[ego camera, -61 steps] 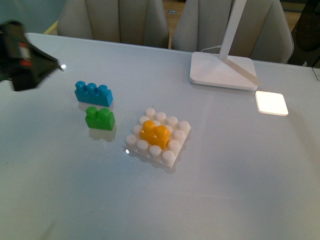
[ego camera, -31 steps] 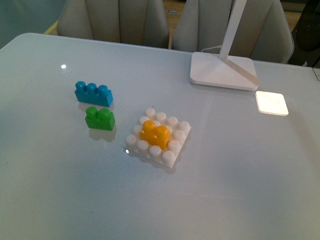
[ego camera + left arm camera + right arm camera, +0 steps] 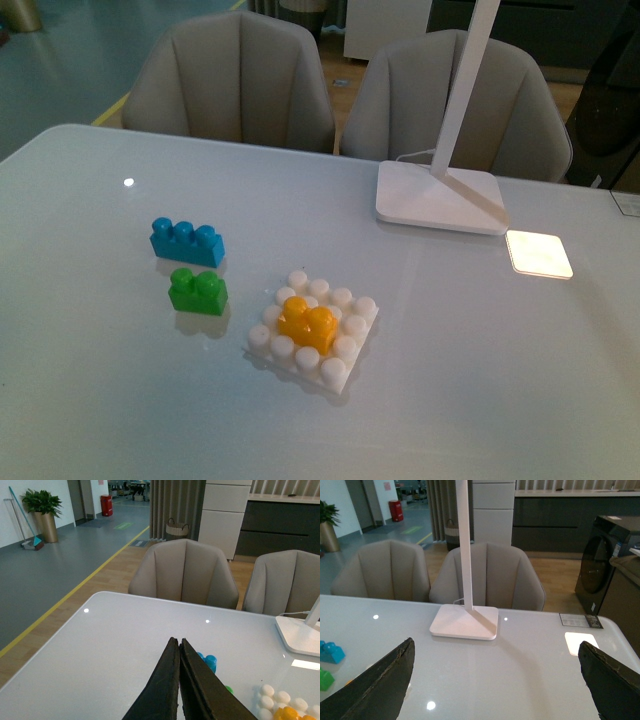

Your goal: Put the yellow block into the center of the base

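Pressing together, left fingers [image 3: 178, 680] empty; right fingers [image 3: 385, 685] seemingly spread.

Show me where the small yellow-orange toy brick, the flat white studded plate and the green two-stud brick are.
Small yellow-orange toy brick [image 3: 307, 324], front view, on its two top studs.
Flat white studded plate [image 3: 336, 372], front view, on a stud near its closest corner.
Green two-stud brick [image 3: 198, 292], front view, on its front face.

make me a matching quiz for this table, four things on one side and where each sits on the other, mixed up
Things:
1. yellow block
2. green brick
3. blue brick
4. lamp foot

Places:
A. far side of the table, near the chairs
B. in the middle of the white base
C. bare table, just beyond the green one
D. bare table, between the blue one and the base

Pairs: 1-B, 2-D, 3-C, 4-A
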Robot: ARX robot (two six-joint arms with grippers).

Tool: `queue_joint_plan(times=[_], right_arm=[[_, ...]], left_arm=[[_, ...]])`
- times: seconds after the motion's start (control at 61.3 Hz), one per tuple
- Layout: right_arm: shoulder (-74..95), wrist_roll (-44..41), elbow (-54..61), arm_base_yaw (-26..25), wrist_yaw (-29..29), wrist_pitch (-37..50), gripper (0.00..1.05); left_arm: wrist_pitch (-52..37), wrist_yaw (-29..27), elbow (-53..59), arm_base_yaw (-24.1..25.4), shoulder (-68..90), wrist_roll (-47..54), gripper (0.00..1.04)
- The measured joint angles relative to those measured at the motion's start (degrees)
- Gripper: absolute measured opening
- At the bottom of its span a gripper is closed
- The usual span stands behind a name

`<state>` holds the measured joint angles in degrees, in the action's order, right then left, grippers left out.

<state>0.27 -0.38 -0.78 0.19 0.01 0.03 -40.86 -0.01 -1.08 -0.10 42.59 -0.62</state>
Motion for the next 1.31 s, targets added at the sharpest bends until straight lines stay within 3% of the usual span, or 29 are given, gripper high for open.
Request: queue_joint_plan(times=[0.555, 1.11, 1.175, 1.306], right_arm=[[0.0, 0.0, 0.0, 0.0, 0.0, 0.0, 0.96], [0.0, 0.0, 0.0, 0.0, 0.0, 0.0, 0.96], [0.0, 0.0, 0.0, 0.0, 0.0, 0.0, 0.96], [0.0, 0.0, 0.0, 0.0, 0.0, 0.0, 0.96]], left_arm=[[20.4, 0.0, 0.4, 0.0, -22.1, 0.0, 0.03], [31.4, 0.0, 0.4, 0.0, -33.1, 0.0, 0.03], [39.4, 0.0, 0.3, 0.0, -39.2, 0.0, 0.03], [40.7, 0.0, 0.3, 0.0, -42.1, 0.0, 0.03]])
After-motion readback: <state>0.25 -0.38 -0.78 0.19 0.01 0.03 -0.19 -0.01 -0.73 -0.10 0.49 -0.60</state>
